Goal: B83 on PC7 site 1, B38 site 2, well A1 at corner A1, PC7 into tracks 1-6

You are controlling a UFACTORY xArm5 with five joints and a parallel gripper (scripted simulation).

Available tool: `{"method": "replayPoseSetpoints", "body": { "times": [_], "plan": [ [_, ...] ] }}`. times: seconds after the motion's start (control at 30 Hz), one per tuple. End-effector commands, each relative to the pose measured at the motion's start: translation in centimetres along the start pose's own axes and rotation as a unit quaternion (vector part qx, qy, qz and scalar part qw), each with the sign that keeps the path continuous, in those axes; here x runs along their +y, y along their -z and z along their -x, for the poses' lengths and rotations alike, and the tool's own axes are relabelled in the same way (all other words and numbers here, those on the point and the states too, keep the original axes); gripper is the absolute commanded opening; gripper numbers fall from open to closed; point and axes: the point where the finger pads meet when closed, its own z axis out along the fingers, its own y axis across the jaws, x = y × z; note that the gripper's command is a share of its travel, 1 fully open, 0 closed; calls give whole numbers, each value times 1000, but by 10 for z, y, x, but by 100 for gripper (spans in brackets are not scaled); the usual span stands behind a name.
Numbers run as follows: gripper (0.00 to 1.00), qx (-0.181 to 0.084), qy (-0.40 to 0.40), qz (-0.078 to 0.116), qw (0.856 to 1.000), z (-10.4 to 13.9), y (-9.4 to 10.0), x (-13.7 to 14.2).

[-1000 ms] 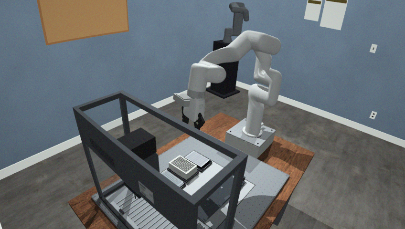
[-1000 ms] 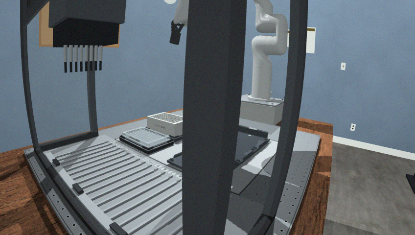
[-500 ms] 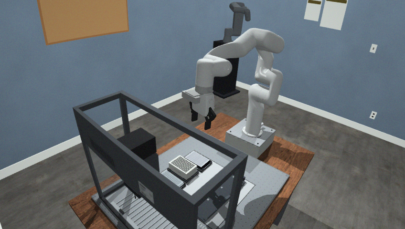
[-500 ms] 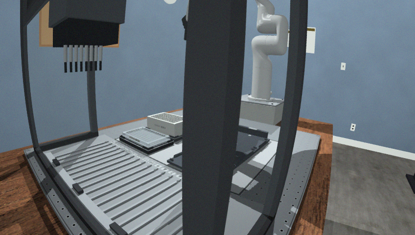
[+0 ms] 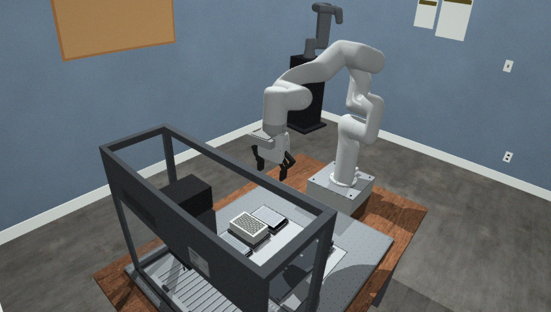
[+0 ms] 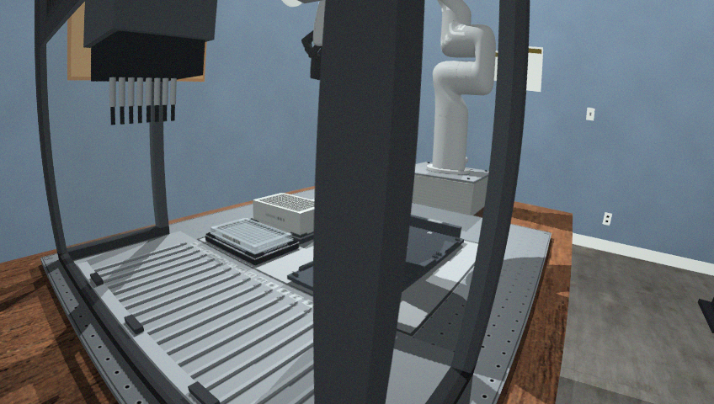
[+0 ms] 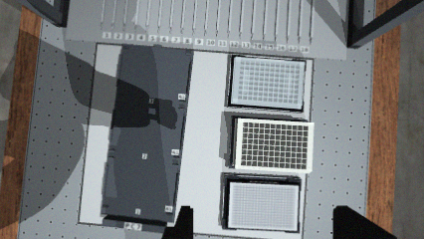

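Observation:
My gripper is open and empty, high above the near end of the deck; its two fingertips frame the bottom of the wrist view. The dark plate carrier PC7 lies on the apron, slightly askew, with all three sites empty and its handle end nearest me. To its right stand three nests in a row. B33, the 384-well plate, is nearest. B83, the white deep-well block, is in the middle. B38, the 96-well plate, is farthest. The rails lie beyond the numbered strip.
The instrument's dark frame surrounds the rails, with posts at both front corners. A pipetting head hangs over the rails' far end. The arm's base stands on the wooden table behind the deck.

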Motion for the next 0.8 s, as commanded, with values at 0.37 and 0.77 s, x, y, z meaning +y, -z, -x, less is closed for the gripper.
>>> {"method": "replayPoseSetpoints", "body": {
  "times": [0.37,0.77],
  "plan": [
    [100,-6,232,-3,973,-45,-48,22],
    [100,-12,405,-4,914,-80,-88,39]
  ]
}}
